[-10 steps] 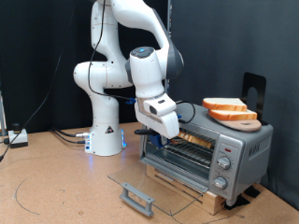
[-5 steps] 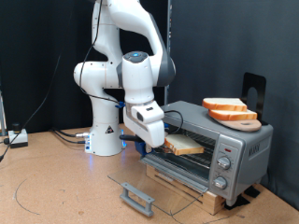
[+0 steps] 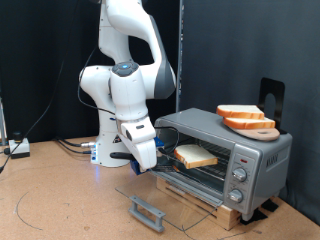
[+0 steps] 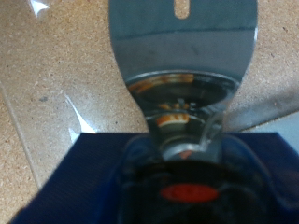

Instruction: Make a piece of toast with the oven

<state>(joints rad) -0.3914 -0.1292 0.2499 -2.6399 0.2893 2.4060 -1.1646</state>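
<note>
- The tool (image 3: 143,158) has pulled back out of the oven (image 3: 222,157) since a second ago; it now hangs low in front of the open door (image 3: 170,195), on the exterior view's left of the oven mouth.
- Between its fingers the tool grips the handle of a flat metal spatula (image 4: 183,42); in the wrist view the blade (image 4: 183,37) fills the upper middle, bare, with nothing lying on it.
- The toast (image 3: 196,155) lies on the rack inside the oven, near the front of the opening. A second ago the slice showed further back in the oven; half a second ago the slice already showed there beside the tool.
- The arm (image 3: 128,80) has swung towards the exterior view's left and now stands well clear of the oven top.
- On the oven top, a round wooden board (image 3: 258,131) carries two more slices (image 3: 244,117), unmoved across the frames.
- The glass door lies flat on the table (image 3: 60,200), its handle (image 3: 146,212) towards the table's front edge, as before.
- A black stand (image 3: 272,98) rises behind the oven.
</note>
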